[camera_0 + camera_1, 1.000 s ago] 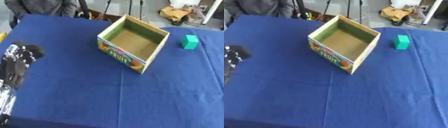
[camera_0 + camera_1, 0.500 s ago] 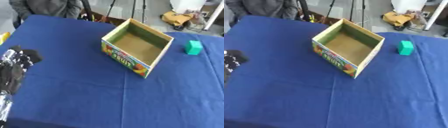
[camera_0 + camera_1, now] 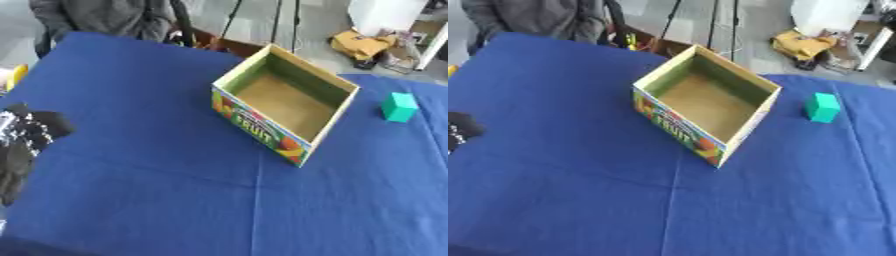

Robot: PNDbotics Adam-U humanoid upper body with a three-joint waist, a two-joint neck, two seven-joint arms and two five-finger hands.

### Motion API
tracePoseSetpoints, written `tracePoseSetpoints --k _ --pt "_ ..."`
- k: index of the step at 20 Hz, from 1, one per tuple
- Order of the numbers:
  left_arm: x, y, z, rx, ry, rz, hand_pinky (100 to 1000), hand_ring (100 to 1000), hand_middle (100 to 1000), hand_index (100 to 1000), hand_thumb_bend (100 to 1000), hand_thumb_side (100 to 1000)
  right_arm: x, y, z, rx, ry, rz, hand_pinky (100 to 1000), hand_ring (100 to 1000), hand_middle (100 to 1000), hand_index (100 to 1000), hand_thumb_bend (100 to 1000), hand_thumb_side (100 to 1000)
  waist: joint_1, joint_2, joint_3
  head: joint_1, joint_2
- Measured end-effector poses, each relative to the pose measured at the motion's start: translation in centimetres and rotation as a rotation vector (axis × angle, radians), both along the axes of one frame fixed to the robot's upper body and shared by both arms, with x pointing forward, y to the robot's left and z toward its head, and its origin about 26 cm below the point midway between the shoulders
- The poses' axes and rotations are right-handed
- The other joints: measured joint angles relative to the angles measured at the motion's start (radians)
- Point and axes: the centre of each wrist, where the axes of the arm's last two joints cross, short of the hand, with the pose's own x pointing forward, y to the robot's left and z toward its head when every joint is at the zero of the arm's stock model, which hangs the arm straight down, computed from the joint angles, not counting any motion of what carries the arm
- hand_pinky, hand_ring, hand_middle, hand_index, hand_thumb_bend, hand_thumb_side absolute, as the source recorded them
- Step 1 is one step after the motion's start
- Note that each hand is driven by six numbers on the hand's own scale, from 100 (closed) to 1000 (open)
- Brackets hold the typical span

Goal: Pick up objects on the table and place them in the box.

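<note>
An open cardboard box (image 3: pixel 259 128) with a colourful fruit print on its front wall stands on the blue table (image 3: pixel 166 200), its inside bare. A small green block (image 3: pixel 399 106) sits on the cloth to the right of the box, apart from it. My left hand (image 3: pixel 28 134), black with silver parts, shows at the left edge, well away from both and touching neither. It is blurred. My right hand is in neither view.
A yellow thing (image 3: pixel 17 78) peeks in at the table's left edge. Beyond the far edge are a person in grey (image 3: pixel 105 17), stands and a yellow-brown bundle (image 3: pixel 360 44) on the floor. Bare blue cloth lies in front of the box.
The whole picture has shifted, so the camera has moved; box and block keep their places on the cloth. My left hand stays at the left edge.
</note>
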Motion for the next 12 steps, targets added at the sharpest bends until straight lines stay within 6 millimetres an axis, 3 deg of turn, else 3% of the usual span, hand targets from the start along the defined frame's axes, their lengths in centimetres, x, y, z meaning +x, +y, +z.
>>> tracePoseSetpoints --k 1,2,6,12 --pt "0.0 0.0 0.0 0.001 0.0 0.0 858 687 573 672 454 1000 0.0 -0.2 -0.2 -0.033 0.015 -0.011 789 836 746 790 100 359 0.0 0.003 0.001 -0.002 -0.003" --pt "0.0 0.0 0.1 0.003 -0.001 -0.001 858 687 573 672 453 1000 0.0 -0.4 -0.5 -0.067 0.032 -0.023 803 852 755 795 100 220 0.0 0.005 0.003 -0.004 -0.006" --pt "0.1 0.0 0.3 0.006 -0.009 -0.007 859 688 573 672 452 1000 0.0 -1.3 -1.6 -0.215 0.121 -0.067 813 867 765 792 100 102 0.0 0.011 0.009 -0.012 -0.01" --pt "0.1 -0.1 0.5 0.009 -0.016 -0.016 860 688 573 673 449 1000 -0.2 -2.6 -3.3 -0.355 0.237 -0.109 819 879 776 803 100 100 -0.001 0.023 0.012 -0.021 -0.012"
